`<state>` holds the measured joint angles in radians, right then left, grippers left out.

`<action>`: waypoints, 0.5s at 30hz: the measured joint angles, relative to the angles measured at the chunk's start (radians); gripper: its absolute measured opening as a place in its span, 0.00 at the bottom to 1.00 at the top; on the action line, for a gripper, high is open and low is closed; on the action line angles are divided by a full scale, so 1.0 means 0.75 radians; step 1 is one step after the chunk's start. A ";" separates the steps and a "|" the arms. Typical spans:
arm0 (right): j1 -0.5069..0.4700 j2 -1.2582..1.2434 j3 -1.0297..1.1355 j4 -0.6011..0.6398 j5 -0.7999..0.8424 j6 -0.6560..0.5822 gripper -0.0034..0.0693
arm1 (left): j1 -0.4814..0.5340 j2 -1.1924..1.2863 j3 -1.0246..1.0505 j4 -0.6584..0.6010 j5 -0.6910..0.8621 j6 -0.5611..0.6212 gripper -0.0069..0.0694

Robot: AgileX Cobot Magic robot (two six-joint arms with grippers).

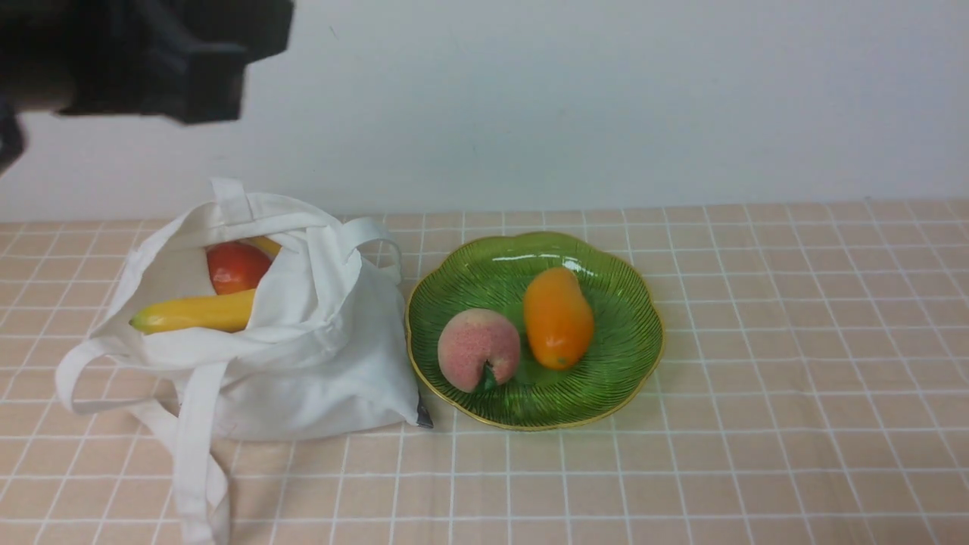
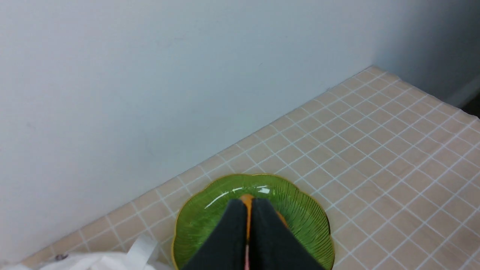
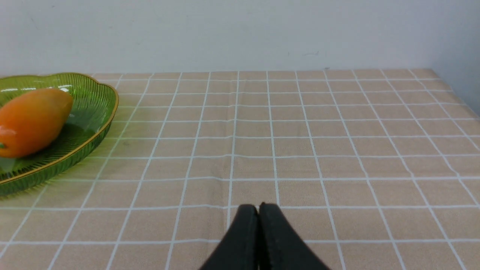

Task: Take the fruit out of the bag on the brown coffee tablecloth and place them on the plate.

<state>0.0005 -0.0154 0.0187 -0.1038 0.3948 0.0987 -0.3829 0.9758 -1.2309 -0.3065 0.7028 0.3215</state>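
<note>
Sitting halfway: fuzzy pink peach (image 1: 478,348) and orange oval mango (image 1: 558,318) on the ribbed green glass plate (image 1: 622,363), long yellow banana (image 1: 197,312) and round red fruit (image 1: 236,266) in the white cloth bag (image 1: 325,363). Left tool (image 2: 247,204) and right tool (image 3: 258,208) are pinched closed, empty. Next, probably: left opens, dips for the banana.

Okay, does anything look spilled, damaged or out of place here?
Nothing stands out. The peach and mango lie inside the green plate; the banana and red fruit sit in the open white tote bag, which slumps on the checked tablecloth.
</note>
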 joint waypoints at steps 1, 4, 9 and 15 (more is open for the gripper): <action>0.000 0.000 0.000 0.000 0.000 0.000 0.03 | 0.000 -0.057 0.049 0.031 -0.004 -0.030 0.08; 0.000 0.000 0.000 0.000 0.000 0.000 0.03 | 0.000 -0.234 0.235 0.083 -0.050 -0.071 0.08; 0.000 0.000 0.000 0.000 0.000 0.000 0.03 | 0.000 -0.403 0.385 0.073 -0.072 -0.079 0.08; 0.000 0.000 0.000 0.000 0.000 0.000 0.03 | 0.000 -0.540 0.445 0.063 -0.001 -0.088 0.08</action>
<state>0.0005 -0.0154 0.0187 -0.1038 0.3948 0.0987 -0.3829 0.5704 -0.8972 -0.2595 0.7021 0.2558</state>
